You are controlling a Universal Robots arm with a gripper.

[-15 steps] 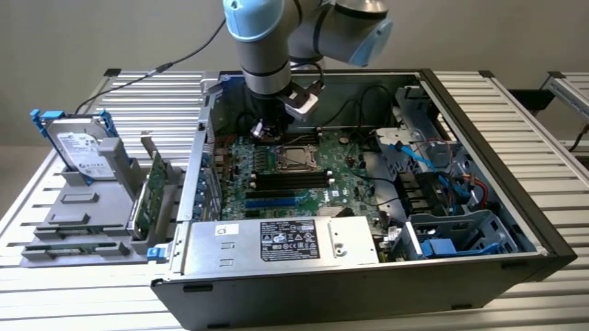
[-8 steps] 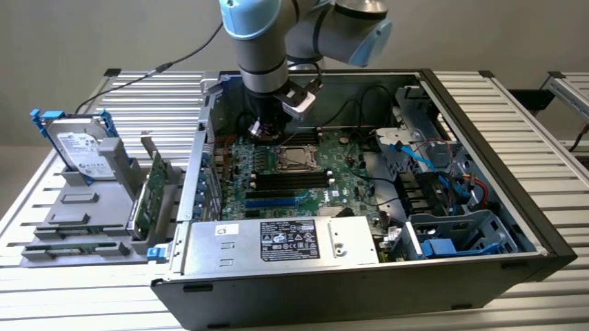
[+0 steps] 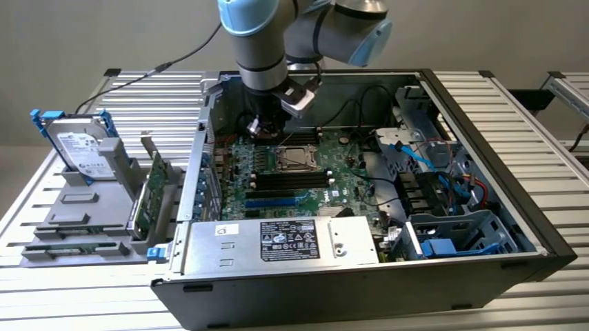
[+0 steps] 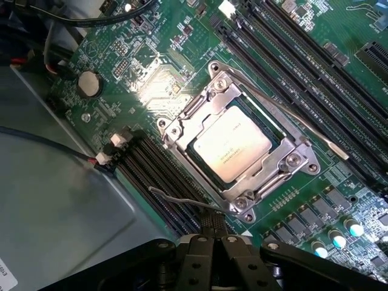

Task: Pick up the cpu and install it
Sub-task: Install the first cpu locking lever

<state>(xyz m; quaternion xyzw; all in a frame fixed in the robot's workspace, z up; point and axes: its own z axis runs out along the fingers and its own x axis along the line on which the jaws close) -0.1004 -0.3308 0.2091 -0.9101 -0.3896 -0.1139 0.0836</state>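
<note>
The cpu (image 4: pixel 232 145), a flat square chip with a dull silver top, lies in the metal socket frame (image 4: pixel 291 159) on the green motherboard (image 4: pixel 151 66). In the exterior view the cpu (image 3: pixel 296 158) shows inside the open computer case, with my gripper (image 3: pixel 262 129) hanging just above the board towards that view's left of the socket. In the wrist view my gripper (image 4: pixel 212 257) has its black fingers (image 4: pixel 197 260) pressed together with nothing between them, clear of the chip. Two thin wire levers (image 4: pixel 291 115) stand loose beside the socket frame.
Black memory slots (image 4: pixel 151 176) flank the socket. The case walls (image 3: pixel 478 131) surround the board, with a power supply (image 3: pixel 285 241) in front and blue cables (image 3: pixel 432 165) at the exterior view's right. A hard drive (image 3: pixel 81 148) and green cards (image 3: pixel 152 193) stand in a grey rack outside.
</note>
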